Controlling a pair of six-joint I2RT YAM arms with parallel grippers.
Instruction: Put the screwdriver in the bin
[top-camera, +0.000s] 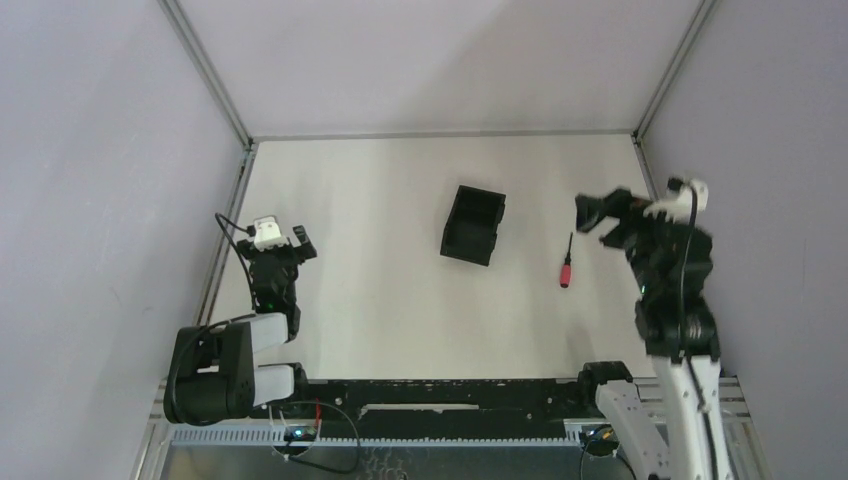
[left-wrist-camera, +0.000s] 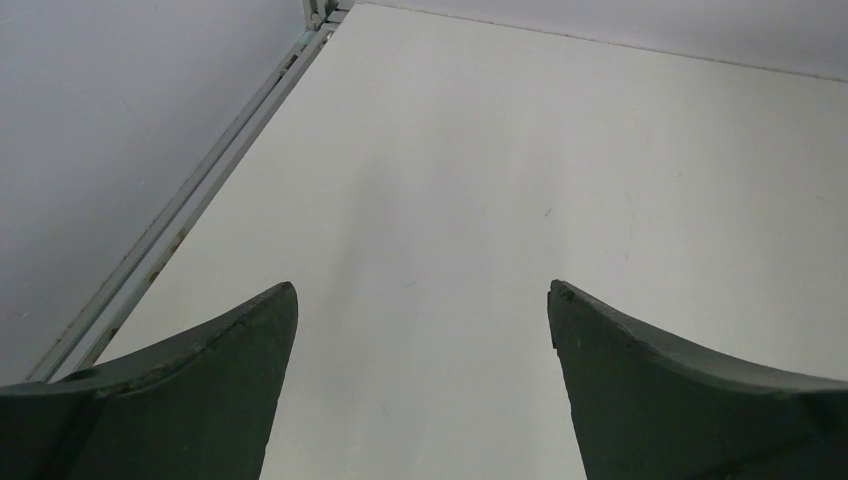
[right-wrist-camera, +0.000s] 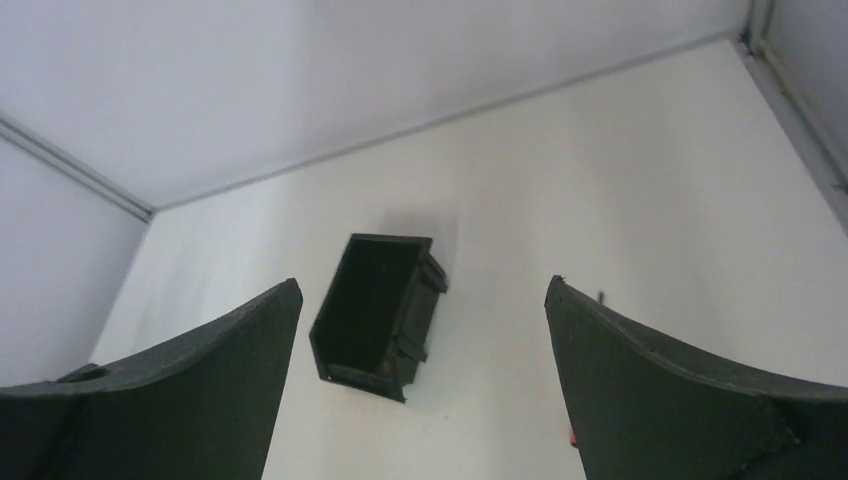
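Red-handled screwdriver (top-camera: 566, 268) near black bin (top-camera: 473, 224); left fingers (left-wrist-camera: 200, 400) apart, right fingers (right-wrist-camera: 680, 400) apart.

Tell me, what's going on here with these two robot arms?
Nothing is held yet. The screwdriver lies on the table, to the right of the bin, which looks empty. The right gripper hangs open near the screwdriver, probably about to fetch it. The left gripper, also open, waits at the table's left side.

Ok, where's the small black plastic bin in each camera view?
Top external: small black rectangular open-top plastic bin mid-table, left of the red-handled screwdriver.
Left wrist: not in view.
Right wrist: lower centre, between the right gripper's fingers.
Shared landmark: the white table's far edge.
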